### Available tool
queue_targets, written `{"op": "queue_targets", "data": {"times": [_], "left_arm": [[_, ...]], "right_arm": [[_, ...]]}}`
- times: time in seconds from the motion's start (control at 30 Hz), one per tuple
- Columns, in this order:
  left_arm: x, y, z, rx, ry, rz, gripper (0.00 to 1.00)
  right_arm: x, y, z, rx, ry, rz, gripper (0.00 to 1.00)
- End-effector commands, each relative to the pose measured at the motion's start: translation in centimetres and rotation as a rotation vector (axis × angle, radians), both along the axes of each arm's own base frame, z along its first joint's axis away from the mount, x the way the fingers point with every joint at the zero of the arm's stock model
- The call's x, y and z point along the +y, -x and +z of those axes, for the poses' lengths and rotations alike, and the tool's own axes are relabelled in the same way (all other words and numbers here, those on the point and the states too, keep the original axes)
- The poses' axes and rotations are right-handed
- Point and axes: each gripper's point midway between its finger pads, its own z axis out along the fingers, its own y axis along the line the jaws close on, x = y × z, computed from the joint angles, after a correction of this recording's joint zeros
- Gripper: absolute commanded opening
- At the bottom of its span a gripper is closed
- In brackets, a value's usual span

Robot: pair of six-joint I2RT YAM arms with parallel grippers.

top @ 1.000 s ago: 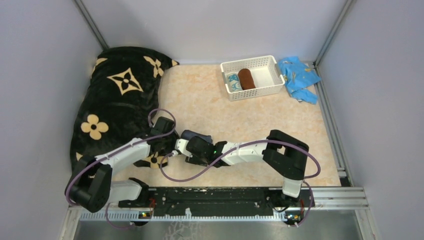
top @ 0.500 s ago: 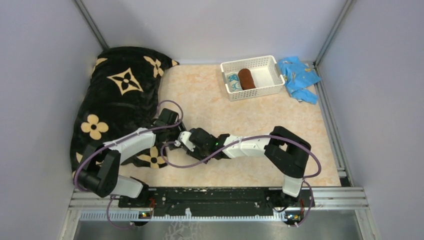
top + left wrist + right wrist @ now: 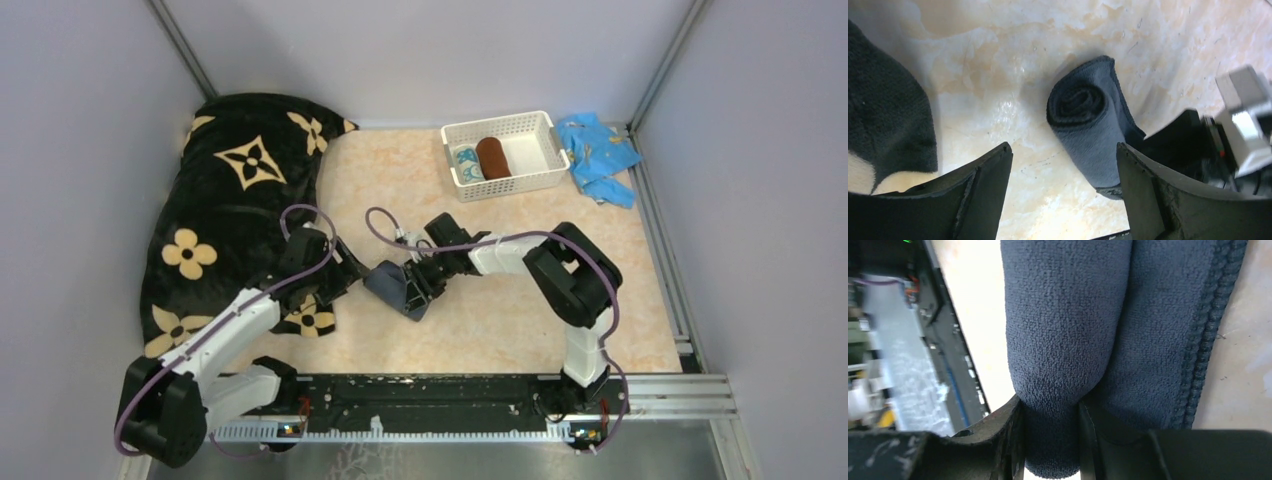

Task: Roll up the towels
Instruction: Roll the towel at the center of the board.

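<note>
Right end effector is clenched on one end of the rolled dark slate grey-blue towel, on the beige marbled tabletop well in front-left of the white perforated plastic basket. Left end effector is released, jaws wide, facing the roll's spiral end. The teal-and-white patterned roll and the rust-brown roll sit inside the basket.
</note>
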Motion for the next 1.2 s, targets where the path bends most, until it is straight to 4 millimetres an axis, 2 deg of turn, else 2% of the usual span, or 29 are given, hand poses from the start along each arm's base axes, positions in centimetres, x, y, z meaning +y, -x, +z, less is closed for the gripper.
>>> {"op": "queue_targets", "data": {"times": [0.0,0.13,0.27,0.43,0.57,0.7,0.93,1.0,1.03,1.07,1.17], "left_arm": [[-1.1,0.7,0.1,-0.022,0.088,-0.033,0.82],[-2.5,0.1,0.4,-0.036,0.148,-0.065,0.82],[-3.4,-1.0,-0.2,-0.026,0.160,-0.081,0.81],[-3.7,-1.9,-2.6,0.030,0.130,-0.082,0.79],[-3.2,-1.7,-4.6,0.092,0.096,-0.046,0.77],[-2.4,-1.0,-6.1,0.152,0.050,-0.025,0.72],[-1.7,-0.2,-7.7,0.229,-0.018,-0.039,0.70],[-1.6,-0.2,-8.0,0.246,-0.032,-0.044,0.70],[-1.7,-0.2,-8.0,0.251,-0.035,-0.049,0.70],[-1.7,-0.2,-8.1,0.257,-0.039,-0.050,0.70],[-1.5,0.0,-8.3,0.272,-0.050,-0.051,0.70]], "right_arm": [[-0.4,2.4,-0.4,0.334,-0.073,0.012,0.24],[-0.7,1.7,-1.1,0.432,-0.104,-0.038,0.25],[-1.4,1.4,-2.3,0.477,-0.078,-0.090,0.26],[-1.7,0.8,-3.0,0.448,-0.038,-0.116,0.28],[-1.9,0.0,-2.8,0.384,0.000,-0.123,0.32],[-2.3,-1.3,-1.0,0.234,0.008,-0.133,0.43],[-3.4,-4.5,5.1,-0.279,0.108,-0.201,0.61],[-3.1,-4.7,6.6,-0.409,0.130,-0.201,0.75],[-2.8,-4.7,7.1,-0.475,0.144,-0.193,0.87],[-2.7,-4.8,7.4,-0.543,0.165,-0.192,0.92],[-1.3,-3.8,8.0,-0.672,0.195,-0.133,0.93]]}}
